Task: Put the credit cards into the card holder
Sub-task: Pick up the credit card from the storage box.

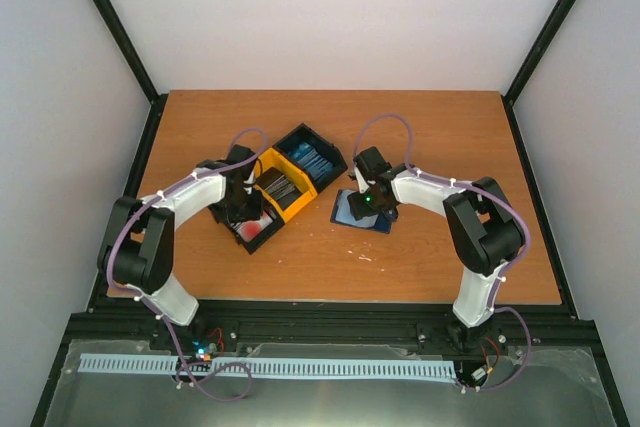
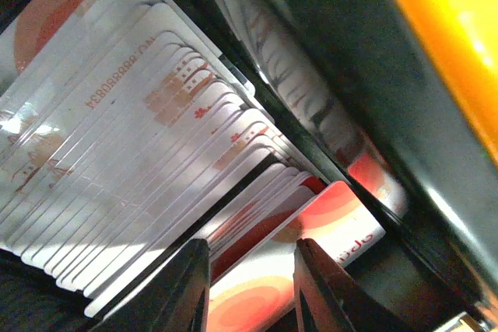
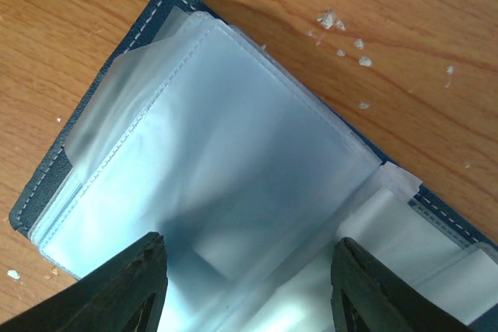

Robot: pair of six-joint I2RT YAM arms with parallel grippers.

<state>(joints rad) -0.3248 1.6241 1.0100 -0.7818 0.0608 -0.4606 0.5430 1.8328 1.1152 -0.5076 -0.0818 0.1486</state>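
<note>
Left of centre on the orange-brown wooden table [image 1: 450, 247]: a black-and-yellow plastic tray [image 1: 303, 190] of three compartments, set at an angle. Holds blue plastic cards [image 1: 312, 159] in the far black compartment, dark grey cards [image 1: 278, 187] in the yellow middle one, and white plastic cards with red blotches [image 2: 132, 138] in the near black one.

Down inside that near compartment: the black left fingers [image 2: 191, 285], pointing at the white cards. Seen from the left wrist, a tightly packed, fanned row of those cards, leaning, with red print on their faces. Stand parted, the fingers, one on each side of the orange-red rings on the frontmost card, with a clear gap between them. Clamp nothing that can be seen. Cannot tell whether the tips touch that card.

Right of the tray, near it but apart: a small dark navy folding card holder [image 3: 47, 184], lying open on the table. Shows pale stitching along its edge and clear, pale blue plastic sleeves facing up.

Directly over the sleeves: the black right fingers [image 3: 136, 285], spread wide, one at each lower corner of the right wrist view, with only sleeve between them. Cannot tell whether they press on the plastic.

In front of the holder's near edge: a few white crumbs [image 3: 334, 21] on the bare wood.
</note>
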